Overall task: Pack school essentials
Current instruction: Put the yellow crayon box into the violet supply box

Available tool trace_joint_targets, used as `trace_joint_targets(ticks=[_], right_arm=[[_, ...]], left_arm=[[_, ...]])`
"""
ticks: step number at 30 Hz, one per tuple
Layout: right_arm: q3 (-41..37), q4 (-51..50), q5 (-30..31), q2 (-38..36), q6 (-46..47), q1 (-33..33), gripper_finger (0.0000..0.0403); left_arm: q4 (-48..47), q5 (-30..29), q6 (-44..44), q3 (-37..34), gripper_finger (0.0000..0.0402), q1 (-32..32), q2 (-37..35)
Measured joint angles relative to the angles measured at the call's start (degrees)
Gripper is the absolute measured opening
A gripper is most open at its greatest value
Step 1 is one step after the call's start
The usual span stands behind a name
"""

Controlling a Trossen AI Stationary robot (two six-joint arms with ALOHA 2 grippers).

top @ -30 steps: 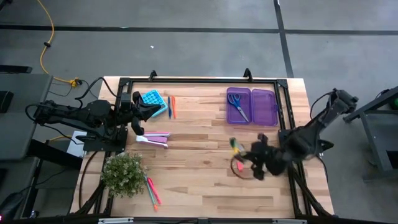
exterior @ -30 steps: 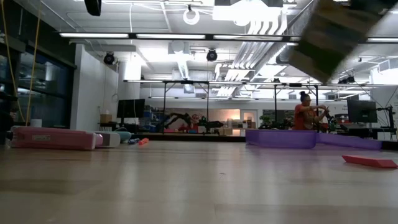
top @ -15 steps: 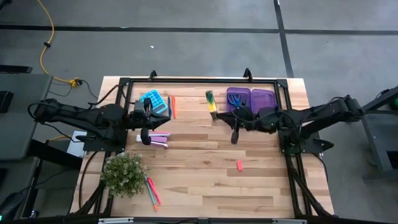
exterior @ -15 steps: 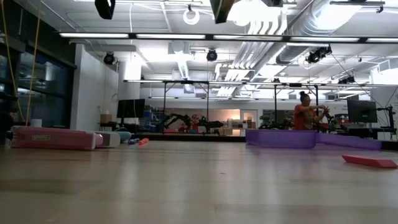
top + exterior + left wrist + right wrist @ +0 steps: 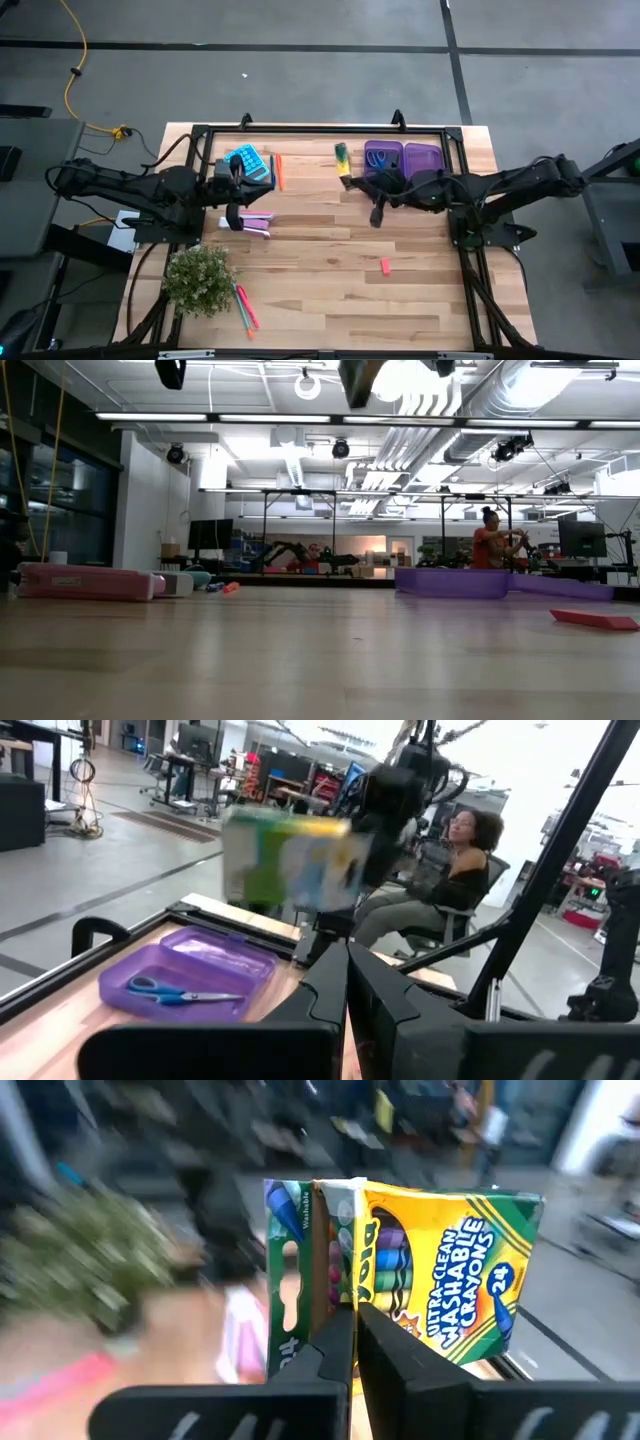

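My right gripper (image 5: 356,1342) is shut on the yellow-green crayon box (image 5: 430,1280), held in the air beside the open purple case (image 5: 418,158); the box also shows in the high view (image 5: 342,162) and the left wrist view (image 5: 290,855). Blue-handled scissors (image 5: 185,992) lie in the case. A small pink eraser (image 5: 385,265) lies on the table. Orange and blue pens (image 5: 276,170) lie by a blue item (image 5: 246,158); pink and green pens (image 5: 243,308) lie near the plant. My left gripper (image 5: 347,960) is shut, raised over a pink item (image 5: 252,223). My right gripper pinches the crayon box at its lower edge (image 5: 352,1302), where the green side meets the yellow front. The fingers (image 5: 330,1345) come roughly level from the table's right. The box is lifted clear of the table and stands upright beyond the fingers.
A bushy potted plant (image 5: 198,278) stands at the near left. A black frame (image 5: 320,128) runs along the table's far edge. Bare wood lies in the middle and near right. A person (image 5: 455,870) sits beyond the table.
My right gripper has carried the crayon box up from the near right part of the table, toward the far edge and leftward to beside the purple case. The pink eraser has stayed on the table. My left gripper has shifted slightly rightward.
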Motion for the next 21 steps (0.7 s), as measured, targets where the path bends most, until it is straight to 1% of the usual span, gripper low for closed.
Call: trace_joint_targets(ticks=[2, 4, 7, 9, 11, 13, 15, 17, 19, 21], right_arm=[[1.57, -8.76, 1.88, -0.04, 0.55, -1.43, 0.0], [3.13, -19.57, 1.61, -0.02, 0.81, -3.57, 0.0], [3.08, -31.58, -2.11, 0.8, -0.83, -7.33, 0.0], [1.92, -36.22, -5.45, 1.58, -3.96, -10.04, 0.0], [0.42, -39.29, -8.58, 2.71, -8.43, -12.49, 0.0], [-1.44, -40.24, -10.77, 4.06, -14.11, -14.5, 0.0], [-3.1, -39.99, -11.2, 5.19, -20.55, -16.23, 0.0], [-3.9, -39.85, -10.95, 6.84, -25.07, -18.03, 0.0], [-3.91, -40.18, -10.89, 8.56, -26.72, -19.96, 0.0], [-3.91, -40.03, -10.71, 10.25, -25.71, -21.5, 0.0]], left_arm=[[0.34, 0.0, 0.0, 0.0, 0.0, 0.02, -0.02], [0.21, 0.0, 0.0, 0.0, 0.0, 0.0, 0.0], [0.22, 0.0, 0.0, 0.0, 0.0, 0.0, 0.0], [0.2, -0.04, 0.0, 0.0, 0.0, 0.02, 0.0], [0.2, -0.55, 0.0, 0.0, 0.0, 0.0, 0.0], [0.2, -1.2, -0.01, 0.0, 0.0, 0.0, 0.0], [0.2, -1.95, 0.0, 0.0, 0.0, 0.0, 0.0], [0.2, -2.67, 0.0, 0.0, 0.0, 0.0, 0.0], [0.2, -2.83, 0.0, 0.0, 0.0, 0.0, 0.0], [0.2, -2.84, -0.01, 0.0, 0.0, 0.0, 0.0]])
